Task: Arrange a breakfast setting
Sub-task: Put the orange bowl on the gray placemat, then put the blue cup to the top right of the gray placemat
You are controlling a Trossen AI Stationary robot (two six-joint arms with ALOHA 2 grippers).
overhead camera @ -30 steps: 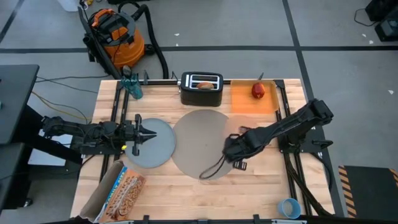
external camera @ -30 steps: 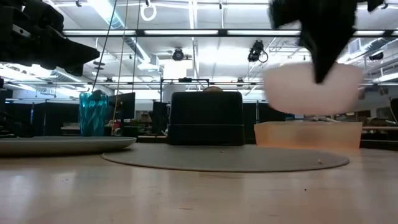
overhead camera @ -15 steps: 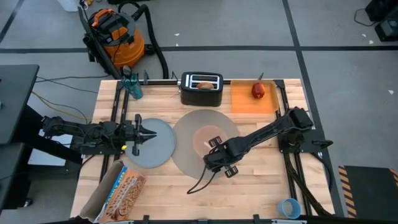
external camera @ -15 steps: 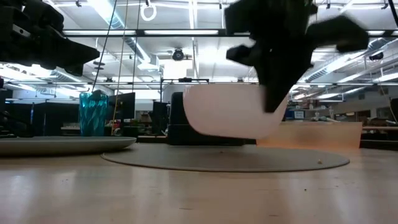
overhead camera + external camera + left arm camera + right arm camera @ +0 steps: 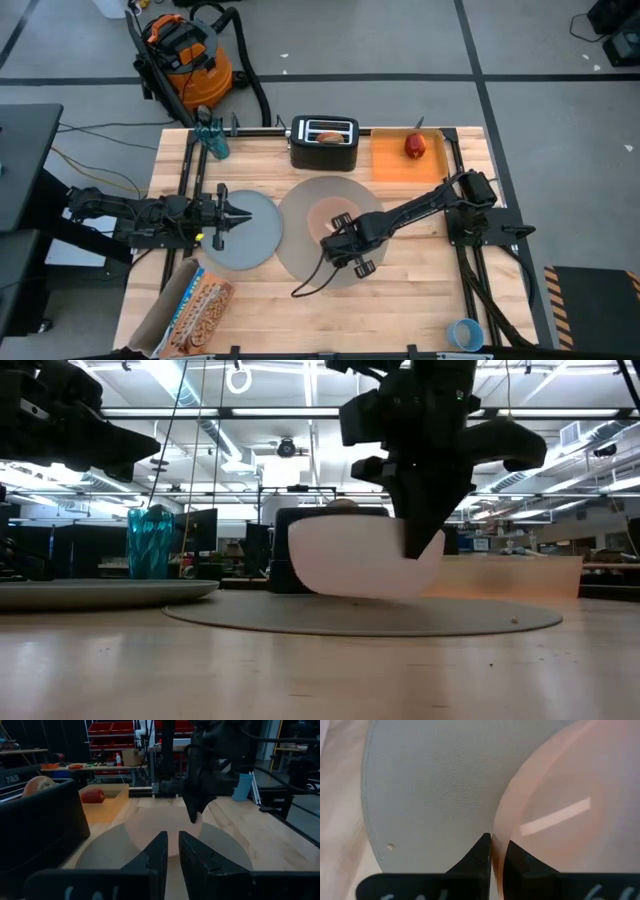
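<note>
My right gripper (image 5: 345,238) is shut on the translucent pink bowl (image 5: 365,560), low over the middle of the large grey round mat (image 5: 300,250). My left gripper (image 5: 238,213) is shut and empty above the grey-blue plate (image 5: 245,240), which lies flat on the table left of the mat. The bagel (image 5: 326,137) sticks up out of the black toaster (image 5: 323,150). The red apple (image 5: 414,145) lies on the orange tray (image 5: 390,160). The small blue cup (image 5: 465,333) stands at the near right corner. I see no spoon. My right gripper holds the bowl by its rim (image 5: 496,842), on the bowl's near right side, with one finger inside the bowl and one outside. The fingers (image 5: 420,540) point down from above. The bowl hangs upright, slightly tilted, just over the mat; whether it touches the mat I cannot tell.
A teal ribbed glass (image 5: 212,140) stands at the far left. A cardboard box (image 5: 190,305) lies at the near left corner. A loose black cable (image 5: 315,285) trails from my right gripper across the mat's near edge.
My right gripper has carried the pink bowl toward the table's left edge and downward, from above the mat's right edge to low over the mat's middle. The bowl has stayed upright in the hold.
</note>
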